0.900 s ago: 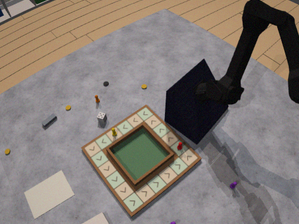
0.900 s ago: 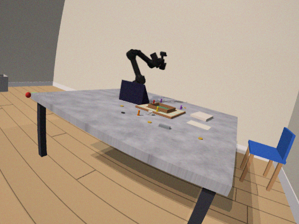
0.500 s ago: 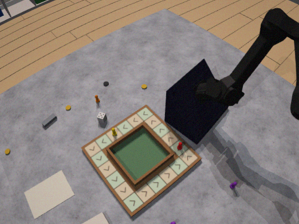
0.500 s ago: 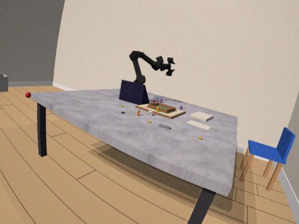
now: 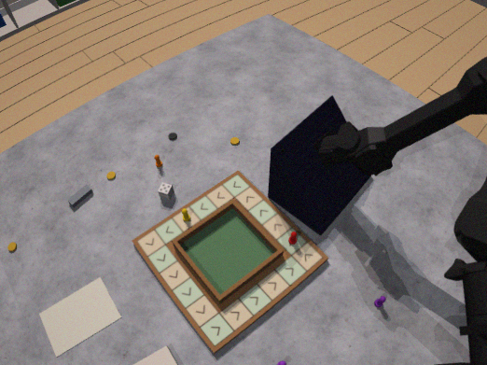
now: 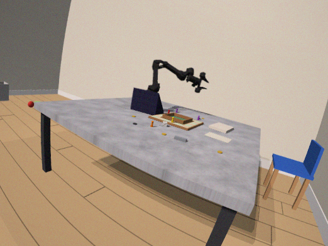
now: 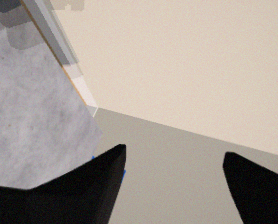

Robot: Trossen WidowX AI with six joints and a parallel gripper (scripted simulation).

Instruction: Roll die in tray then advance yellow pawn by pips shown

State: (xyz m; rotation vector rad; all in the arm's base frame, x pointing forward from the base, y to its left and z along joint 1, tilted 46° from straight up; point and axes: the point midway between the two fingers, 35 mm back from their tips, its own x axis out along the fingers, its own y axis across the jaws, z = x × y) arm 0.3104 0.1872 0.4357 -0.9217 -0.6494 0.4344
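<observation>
The white die [image 5: 165, 190] [image 6: 164, 123] stands on the grey table just outside the board's far left edge, near the yellow pawn [image 5: 186, 214] [image 6: 172, 119], which stands on a track square of the board [image 5: 156, 259] [image 6: 188, 127]. The green tray [image 5: 226, 248] [image 6: 179, 118] fills the board's middle. A red pawn [image 5: 292, 237] [image 6: 168, 111] stands on the track's right side. My gripper [image 5: 326, 148] [image 6: 202, 85] [image 7: 174, 155] is open and empty, high in the air to the right of the dark box, far from the die. In the wrist view it faces the wall and the table's edge.
A dark navy box [image 5: 308, 175] [image 6: 146, 102] stands behind the board. An orange pawn [image 5: 158, 161] [image 6: 152, 123], a purple pawn [image 5: 380, 301] [image 6: 198, 117], yellow discs [image 5: 234, 140] [image 5: 111, 175], a black disc [image 5: 173, 136], a grey block [image 5: 80, 195] [image 6: 180, 138] and cream cards [image 5: 79, 315] [image 6: 221, 128] lie around.
</observation>
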